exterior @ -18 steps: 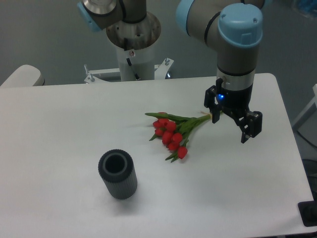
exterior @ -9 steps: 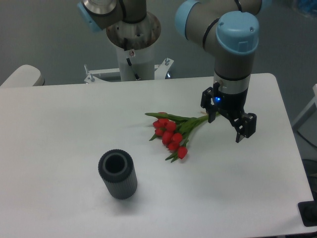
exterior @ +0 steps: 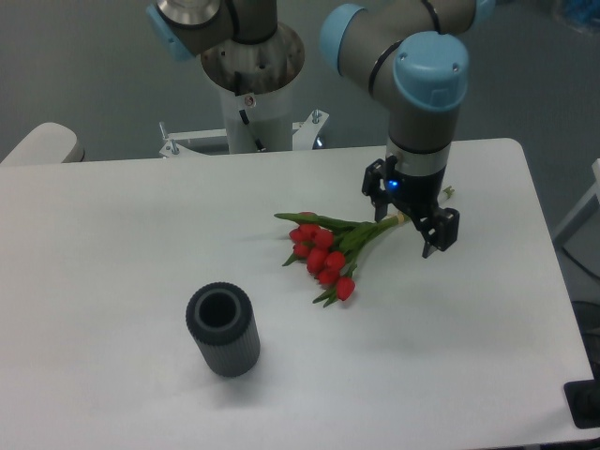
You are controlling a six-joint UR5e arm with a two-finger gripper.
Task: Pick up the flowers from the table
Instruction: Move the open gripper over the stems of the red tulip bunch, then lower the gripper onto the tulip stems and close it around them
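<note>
Camera: gripper (exterior: 410, 221) jaws spread, high above stem end of flowers (exterior: 327, 251) lying on table (exterior: 131, 234).

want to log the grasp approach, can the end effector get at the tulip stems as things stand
Probably yes. The end effector is open and hovers high above the stem end of the tulips, which lie flat on the table. The ribbed cylinder stands well off, so nothing blocks it.
</note>
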